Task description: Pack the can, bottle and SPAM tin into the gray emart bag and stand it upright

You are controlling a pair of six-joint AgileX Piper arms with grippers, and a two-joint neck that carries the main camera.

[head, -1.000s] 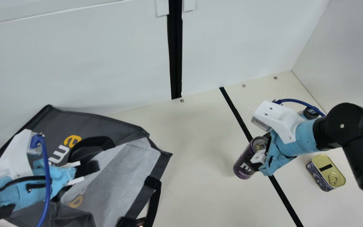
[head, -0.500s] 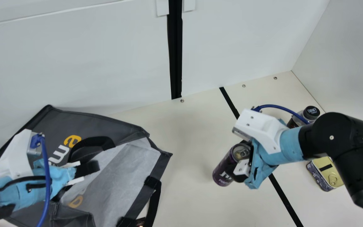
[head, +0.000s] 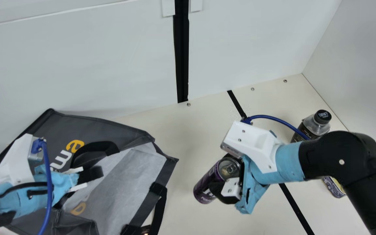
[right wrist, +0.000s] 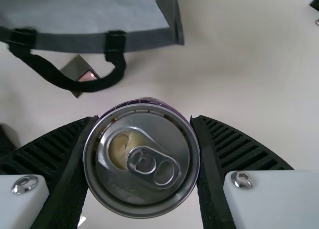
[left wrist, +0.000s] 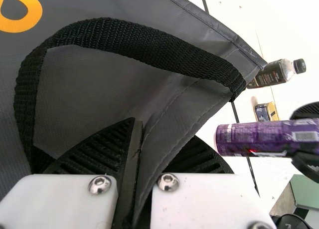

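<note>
Right gripper [right wrist: 144,124] and can [head: 204,184] have shifted toward the bag [head: 127,186] since the earlier frame. Bag: fabric edge pinched in left gripper [left wrist: 158,134], lining side toward can. Bottle [head: 308,127]: far side, beyond right arm. Can: clamped by right gripper, nearer of 2 for loading; tilted, base leading bagward, apart from it. SPAM tin [head: 333,187]: partly hidden by right arm.

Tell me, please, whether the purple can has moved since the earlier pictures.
Yes: in the main view, the purple can, held in the right claw, has moved left, away from the black strip and towards the bag.
</note>
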